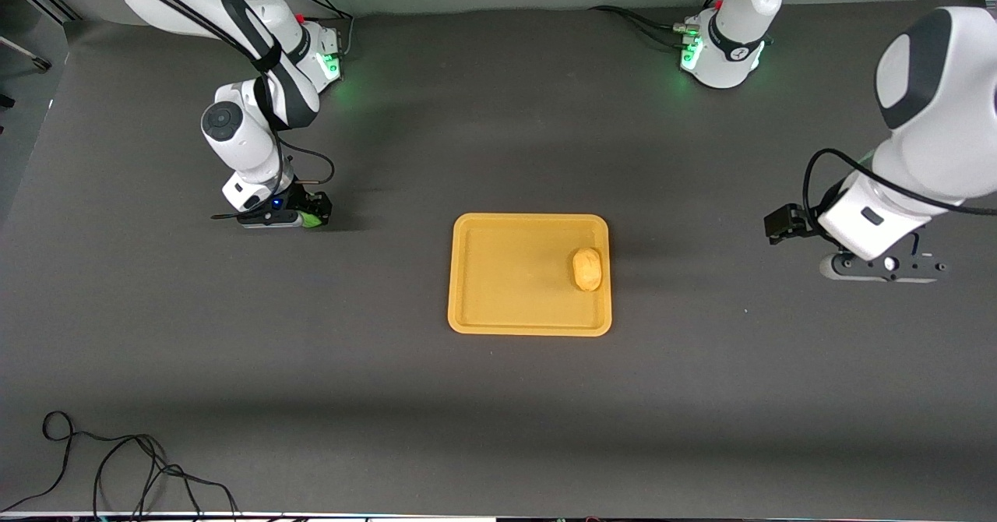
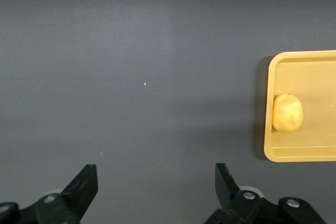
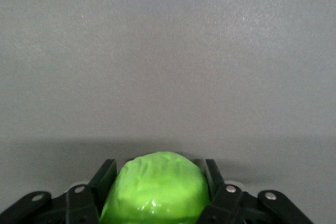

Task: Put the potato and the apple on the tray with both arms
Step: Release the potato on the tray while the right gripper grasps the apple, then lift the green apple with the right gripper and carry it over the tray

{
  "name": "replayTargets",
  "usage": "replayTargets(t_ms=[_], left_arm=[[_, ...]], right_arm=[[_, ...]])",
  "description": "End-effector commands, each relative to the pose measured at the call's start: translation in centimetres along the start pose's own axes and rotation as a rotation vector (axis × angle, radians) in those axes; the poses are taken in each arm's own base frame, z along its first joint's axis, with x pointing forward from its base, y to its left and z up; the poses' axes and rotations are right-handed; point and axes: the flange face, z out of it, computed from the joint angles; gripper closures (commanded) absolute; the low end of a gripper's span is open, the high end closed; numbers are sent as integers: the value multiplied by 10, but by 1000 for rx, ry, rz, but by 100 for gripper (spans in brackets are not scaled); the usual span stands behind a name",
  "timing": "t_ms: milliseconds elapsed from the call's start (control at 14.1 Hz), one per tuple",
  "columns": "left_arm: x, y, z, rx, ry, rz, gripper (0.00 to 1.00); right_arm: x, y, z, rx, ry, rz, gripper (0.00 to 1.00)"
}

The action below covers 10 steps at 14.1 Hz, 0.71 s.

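The potato (image 1: 587, 269) lies on the orange-yellow tray (image 1: 530, 326), near the rim toward the left arm's end. It also shows in the left wrist view (image 2: 287, 113), on the tray (image 2: 315, 153). My right gripper (image 1: 311, 215) is low at the table toward the right arm's end, well away from the tray. It is shut on the green apple (image 1: 314, 219). In the right wrist view the apple (image 3: 157, 187) sits between the two fingers of the right gripper (image 3: 157, 167). My left gripper (image 1: 884, 267) is open and empty over bare table beside the tray, and its fingers stand wide apart in the left wrist view (image 2: 155, 174).
The dark grey mat (image 1: 498, 413) covers the whole table. A loose black cable (image 1: 117, 460) lies at the front corner toward the right arm's end. The two arm bases (image 1: 720, 54) stand along the back edge.
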Motion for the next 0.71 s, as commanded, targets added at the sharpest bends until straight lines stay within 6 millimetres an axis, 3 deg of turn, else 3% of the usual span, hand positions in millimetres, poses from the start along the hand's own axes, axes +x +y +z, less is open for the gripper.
replayTargets(t_ms=[0, 284, 497, 639], left_arm=[[-20, -7, -8, 31, 31, 73, 1], [-25, -33, -22, 21, 68, 50, 1], [-6, -66, -32, 20, 97, 13, 0], [-3, -70, -32, 21, 84, 37, 0]], right_arm=[[10, -5, -23, 3, -1, 15, 45], [46, -12, -98, 2, -26, 1, 46], [80, -15, -178, -5, -65, 4, 46], [114, -19, -241, -22, -130, 7, 46]])
